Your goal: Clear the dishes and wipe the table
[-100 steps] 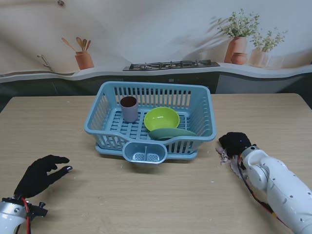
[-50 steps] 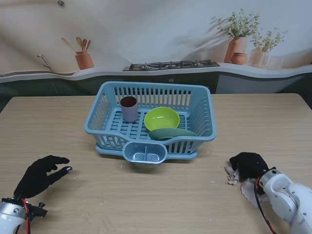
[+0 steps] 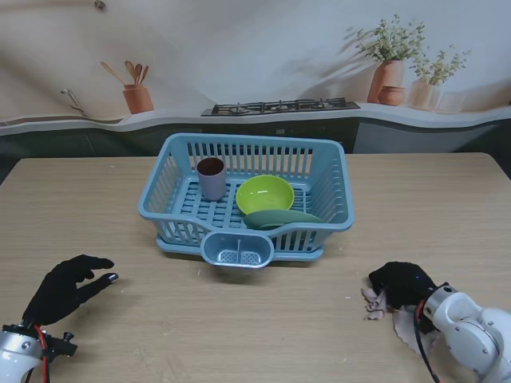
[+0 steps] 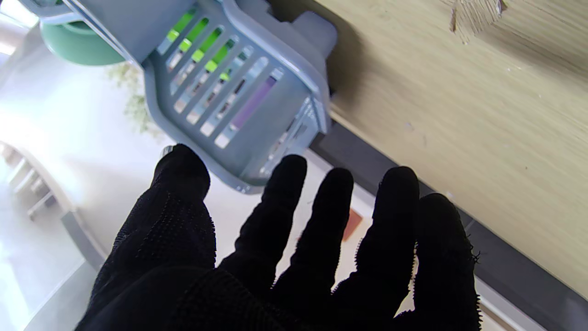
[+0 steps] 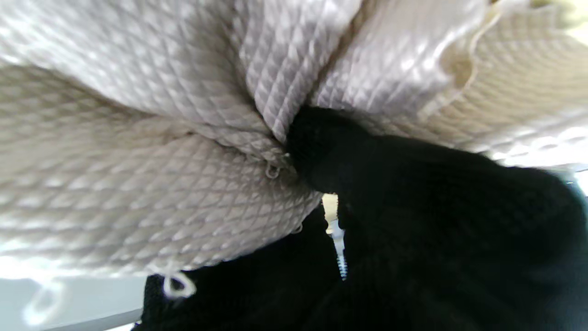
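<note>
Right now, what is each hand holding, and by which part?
Right hand: a bunched pale cloth, gripped at its gathered folds. Left hand: open, holding nothing.

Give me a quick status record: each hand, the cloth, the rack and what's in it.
left hand: open, fingers apart, holding nothing, near left of the table
right hand: shut on the cloth, pressing it to the table, near right
rack: blue, table centre
in rack: cup upright, green bowl, dark green plate nearer to me than the bowl

Only the dish rack [image 3: 247,199] blocks mid-table; bare table [image 3: 239,319] surrounds it.
</note>
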You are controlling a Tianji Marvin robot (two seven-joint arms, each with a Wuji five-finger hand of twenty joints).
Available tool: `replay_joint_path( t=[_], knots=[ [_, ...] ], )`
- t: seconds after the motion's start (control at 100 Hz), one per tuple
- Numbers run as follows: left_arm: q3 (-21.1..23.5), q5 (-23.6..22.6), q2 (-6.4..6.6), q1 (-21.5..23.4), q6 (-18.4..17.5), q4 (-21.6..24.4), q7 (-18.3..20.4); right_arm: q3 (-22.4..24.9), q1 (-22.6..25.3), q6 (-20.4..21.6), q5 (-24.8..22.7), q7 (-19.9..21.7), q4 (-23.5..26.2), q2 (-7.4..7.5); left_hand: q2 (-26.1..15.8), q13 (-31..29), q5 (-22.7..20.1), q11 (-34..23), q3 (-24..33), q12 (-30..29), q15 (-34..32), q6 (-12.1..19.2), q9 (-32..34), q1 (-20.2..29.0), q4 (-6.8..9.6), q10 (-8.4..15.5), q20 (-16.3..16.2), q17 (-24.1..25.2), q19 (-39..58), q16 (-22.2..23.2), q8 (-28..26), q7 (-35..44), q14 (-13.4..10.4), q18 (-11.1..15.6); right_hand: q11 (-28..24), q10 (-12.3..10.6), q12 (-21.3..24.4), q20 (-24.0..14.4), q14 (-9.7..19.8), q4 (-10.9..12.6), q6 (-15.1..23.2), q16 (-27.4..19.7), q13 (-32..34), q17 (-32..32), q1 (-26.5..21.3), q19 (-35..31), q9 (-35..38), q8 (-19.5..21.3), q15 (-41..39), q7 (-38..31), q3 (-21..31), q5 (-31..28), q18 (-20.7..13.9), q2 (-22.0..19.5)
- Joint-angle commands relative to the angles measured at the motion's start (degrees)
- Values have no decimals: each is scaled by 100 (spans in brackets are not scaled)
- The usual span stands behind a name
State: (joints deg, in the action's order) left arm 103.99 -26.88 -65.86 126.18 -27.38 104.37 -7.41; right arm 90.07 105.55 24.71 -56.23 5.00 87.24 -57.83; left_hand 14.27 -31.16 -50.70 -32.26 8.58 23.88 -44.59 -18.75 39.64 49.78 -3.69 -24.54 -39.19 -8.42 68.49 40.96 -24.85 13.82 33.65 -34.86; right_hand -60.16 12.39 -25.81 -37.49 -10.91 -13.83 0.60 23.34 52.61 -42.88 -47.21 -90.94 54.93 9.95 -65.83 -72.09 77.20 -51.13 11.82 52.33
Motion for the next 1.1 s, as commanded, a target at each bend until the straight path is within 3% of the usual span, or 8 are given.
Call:
replay_joint_path(
  t=[0.0, 0.21, 0.42, 0.93, 1.09],
  knots=[
    [-13, -4, -17, 20, 28, 8, 60, -252, 29, 57, -96, 137, -11, -62, -302, 100, -145, 43, -194, -94, 13, -11, -93, 204, 176, -101, 70, 78, -149, -7, -1, -62, 155, 88, 627, -228, 398, 59, -162, -143, -41, -29, 145, 12, -173, -6, 144, -42, -161, 87, 96, -185, -235, -104],
    [-19, -64, -22, 5, 32, -14, 9, -872, -232, -101, 437, 646, 139, -38, -308, 104, -141, 44, -202, -94, 14, -15, -97, 208, 177, -100, 71, 77, -149, -7, 0, -64, 149, 89, 632, -233, 392, 58, -164, -144, -44, -21, 141, 16, -171, -2, 147, -37, -159, 90, 95, -184, -244, -105],
    [-18, -46, -15, 3, 47, 0, 44, -1150, -322, -246, 483, 577, 136, -49, -309, 98, -144, 41, -211, -93, 12, -18, -93, 208, 178, -109, 70, 77, -149, -6, 0, -63, 148, 88, 637, -227, 391, 56, -167, -144, -44, -21, 148, 14, -169, -5, 149, -35, -157, 90, 90, -183, -250, -111],
    [-4, 1, -27, 0, -41, -27, 10, -21, 377, 89, -803, -132, 0, -12, -317, 103, -142, 39, -235, -91, 11, -15, -100, 213, 181, -94, 75, 85, -153, -5, 0, -63, 150, 94, 580, -231, 376, 67, -130, -148, -54, -23, 113, 21, -167, -19, 87, 7, -202, 63, 55, -110, -284, -189],
    [5, 1, -20, 2, -63, -32, 41, 117, 460, 122, -955, -272, 9, -10, -316, 101, -143, 39, -242, -92, 10, -14, -96, 213, 181, -100, 73, 80, -148, -5, -1, -62, 141, 94, 555, -199, 391, 64, -158, -147, -74, -20, 103, 18, -171, -52, 70, 15, -232, 58, 50, -89, -291, -203]
  ],
)
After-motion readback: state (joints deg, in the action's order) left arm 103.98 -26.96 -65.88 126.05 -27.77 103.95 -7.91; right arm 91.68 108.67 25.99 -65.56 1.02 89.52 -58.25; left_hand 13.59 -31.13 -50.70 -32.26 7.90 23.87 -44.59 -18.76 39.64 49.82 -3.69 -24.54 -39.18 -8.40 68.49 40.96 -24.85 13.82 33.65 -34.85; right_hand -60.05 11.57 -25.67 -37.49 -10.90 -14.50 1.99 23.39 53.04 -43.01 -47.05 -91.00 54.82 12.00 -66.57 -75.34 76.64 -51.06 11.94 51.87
